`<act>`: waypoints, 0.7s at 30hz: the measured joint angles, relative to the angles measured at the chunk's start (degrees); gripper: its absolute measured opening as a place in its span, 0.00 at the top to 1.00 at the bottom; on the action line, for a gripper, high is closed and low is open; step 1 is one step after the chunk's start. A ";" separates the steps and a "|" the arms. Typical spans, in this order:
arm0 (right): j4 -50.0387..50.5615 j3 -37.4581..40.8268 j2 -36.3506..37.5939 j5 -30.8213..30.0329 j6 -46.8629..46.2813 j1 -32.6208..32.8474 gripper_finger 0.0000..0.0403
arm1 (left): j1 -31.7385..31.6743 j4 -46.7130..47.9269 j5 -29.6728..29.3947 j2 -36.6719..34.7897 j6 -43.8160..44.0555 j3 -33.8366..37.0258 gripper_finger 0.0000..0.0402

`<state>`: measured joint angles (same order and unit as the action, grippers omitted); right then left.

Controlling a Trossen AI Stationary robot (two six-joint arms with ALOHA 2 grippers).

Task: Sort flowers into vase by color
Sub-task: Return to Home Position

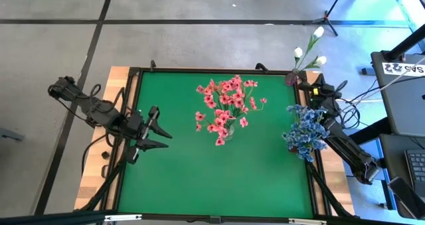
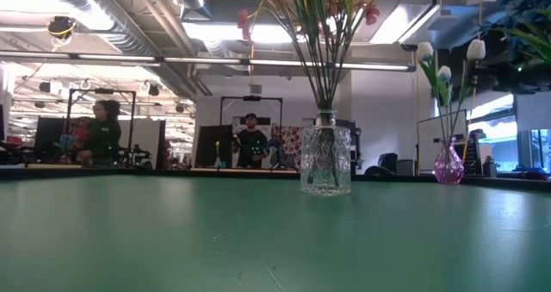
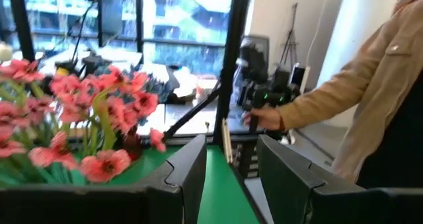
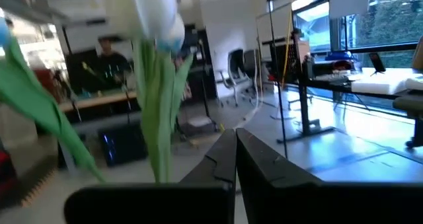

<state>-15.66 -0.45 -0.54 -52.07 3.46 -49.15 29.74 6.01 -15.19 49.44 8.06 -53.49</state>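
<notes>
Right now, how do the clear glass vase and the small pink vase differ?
The clear glass vase is colourless and nearly straight-sided; the pink vase is tinted and bulbous with a narrow neck. The glass one holds a dense bunch of pink flowers; the pink one, three white buds. The glass one stands mid green mat; the pink one at its corner by the right arm. Both stand upright.

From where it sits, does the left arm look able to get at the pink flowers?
Probably yes. The left gripper, open, faces the pink flowers across the green mat, with nothing between them; the blue flowers stand off at the far side.
</notes>
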 joint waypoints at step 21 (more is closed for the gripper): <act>6.51 0.02 -0.02 1.24 -0.15 0.00 0.97 | -14.52 -58.22 13.23 -2.86 -2.76 41.25 0.68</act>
<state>-9.15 -0.43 -0.56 -50.83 3.31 -49.15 15.21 -52.20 -1.96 46.58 5.30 -12.24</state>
